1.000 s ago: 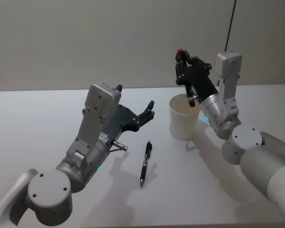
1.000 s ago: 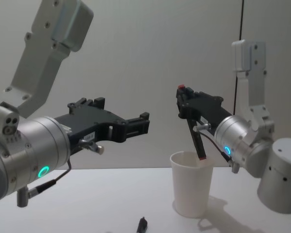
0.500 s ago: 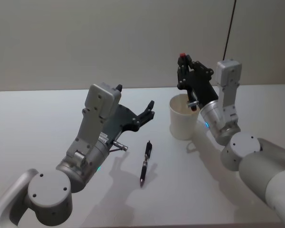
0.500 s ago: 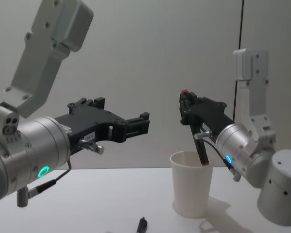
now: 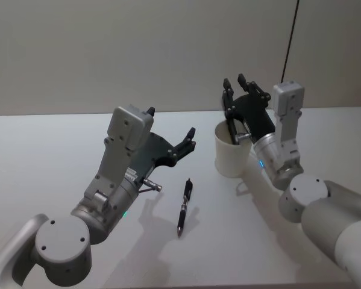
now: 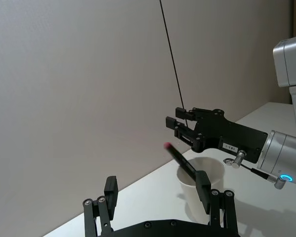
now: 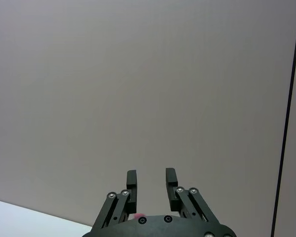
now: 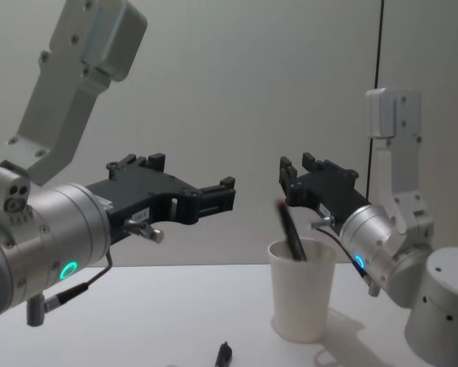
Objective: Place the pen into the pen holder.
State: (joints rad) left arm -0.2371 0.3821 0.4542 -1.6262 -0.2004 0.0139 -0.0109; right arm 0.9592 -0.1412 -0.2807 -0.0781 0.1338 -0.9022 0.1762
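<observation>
- Since half a second ago the right gripper (image 8: 297, 162) has let go, jaws spread above the pen holder (image 5: 231, 158); the left gripper (image 6: 156, 181) hovers open.
- Being light, the pen holder could topple if a finger clips its rim.
- Inside it leans the pen (image 8: 290, 229).

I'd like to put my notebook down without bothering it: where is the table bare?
Bare: the table at far left, beside the arm of the left gripper, and the front strip between the lying pen and the right arm. Crowded: around the pen holder, under the open right gripper.
</observation>
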